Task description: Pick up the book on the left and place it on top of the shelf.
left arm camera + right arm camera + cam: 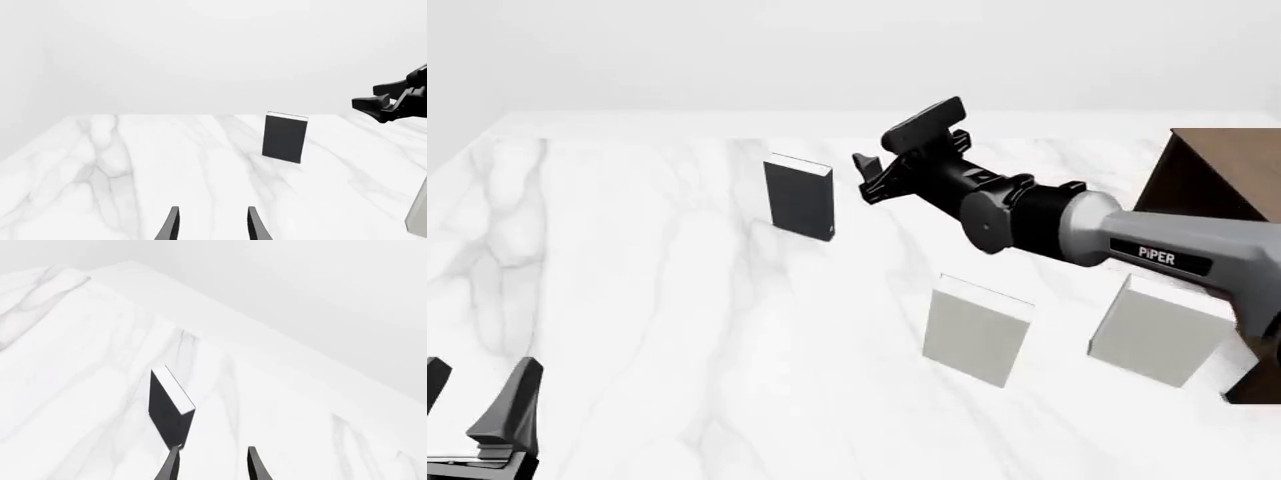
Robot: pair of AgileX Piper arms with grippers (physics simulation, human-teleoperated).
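Note:
The book (798, 197), slim with a dark cover and white page edges, stands upright on the marble table toward the back left; it also shows in the left wrist view (285, 137) and the right wrist view (170, 412). My right gripper (878, 160) hovers open just right of the book's top, not touching it; its fingers (170, 465) are apart with nothing between them. From the left wrist camera the right gripper (365, 97) hangs beside the book. My left gripper (481, 400) is open, low at the near left corner, far from the book. The dark brown shelf (1214, 180) stands at the right edge, partly cut off.
Two thicker pale books stand upright at the front right, one (977, 330) in the middle and one (1161, 330) near the shelf, under the right arm. A sliver of pale book (419, 215) shows in the left wrist view. The marble table (627, 300) reaches back to a pale wall.

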